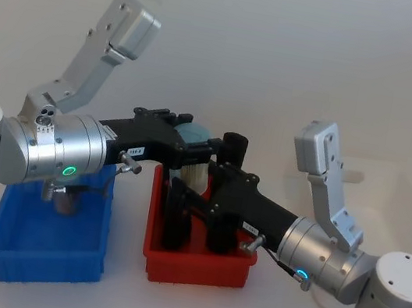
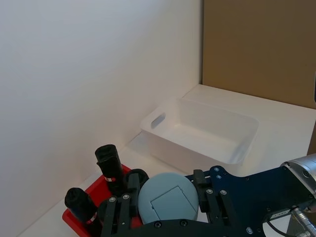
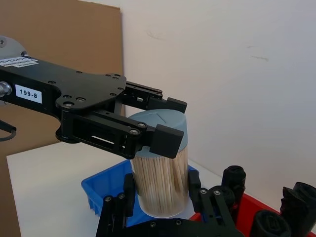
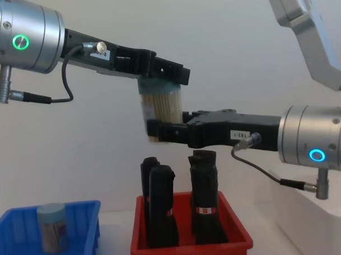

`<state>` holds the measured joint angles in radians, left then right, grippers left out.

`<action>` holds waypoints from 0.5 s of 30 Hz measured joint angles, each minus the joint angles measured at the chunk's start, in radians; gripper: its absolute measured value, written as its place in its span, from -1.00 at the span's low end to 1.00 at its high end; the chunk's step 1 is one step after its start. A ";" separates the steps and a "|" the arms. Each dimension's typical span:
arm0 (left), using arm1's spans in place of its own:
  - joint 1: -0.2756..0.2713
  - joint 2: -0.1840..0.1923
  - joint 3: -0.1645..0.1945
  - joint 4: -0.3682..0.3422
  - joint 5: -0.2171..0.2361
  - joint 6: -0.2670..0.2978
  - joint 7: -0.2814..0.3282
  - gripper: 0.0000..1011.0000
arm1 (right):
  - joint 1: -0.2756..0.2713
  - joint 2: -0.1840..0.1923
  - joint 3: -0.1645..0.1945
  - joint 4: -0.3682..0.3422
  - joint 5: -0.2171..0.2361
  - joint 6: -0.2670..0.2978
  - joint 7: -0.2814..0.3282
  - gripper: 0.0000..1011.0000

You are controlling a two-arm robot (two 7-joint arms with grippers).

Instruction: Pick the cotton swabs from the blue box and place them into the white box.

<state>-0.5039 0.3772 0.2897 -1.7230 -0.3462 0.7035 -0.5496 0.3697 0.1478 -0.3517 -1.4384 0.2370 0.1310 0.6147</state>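
Observation:
A jar of cotton swabs (image 4: pixel 161 105) hangs in the air over the red bin, its pale blue lid (image 2: pixel 168 200) clamped in my left gripper (image 4: pixel 160 77), which is shut on it. My right gripper (image 4: pixel 159 129) reaches in from the other side and sits around the jar's lower part (image 3: pixel 160 177). A second jar (image 4: pixel 52 227) stands in the blue box (image 1: pixel 16 249), partly under my left arm in the head view. The white box (image 2: pixel 187 155) lies off to the right, with nothing in it.
The red bin (image 1: pixel 195 267) sits directly below the jar and holds several upright black rolled items (image 4: pixel 204 204). The blue box lies to its left. A brown board (image 2: pixel 256 49) stands behind the white box.

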 joint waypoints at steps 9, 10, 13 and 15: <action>0.000 0.000 -0.001 0.000 0.001 -0.001 0.002 0.32 | 0.015 -0.009 -0.006 0.023 0.000 -0.011 -0.006 0.25; 0.000 0.000 -0.001 0.000 0.001 -0.001 0.002 0.32 | 0.016 -0.009 -0.006 0.024 0.001 -0.012 -0.007 0.25; 0.000 0.000 -0.001 0.000 0.001 -0.002 0.002 0.32 | 0.020 -0.012 -0.008 0.030 0.001 -0.015 -0.009 0.25; 0.000 0.000 0.000 0.000 0.000 -0.001 0.000 0.37 | 0.024 -0.013 -0.009 0.033 0.001 -0.017 -0.015 0.25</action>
<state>-0.5037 0.3769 0.2899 -1.7230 -0.3467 0.7026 -0.5496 0.3933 0.1345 -0.3604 -1.4051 0.2379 0.1140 0.6000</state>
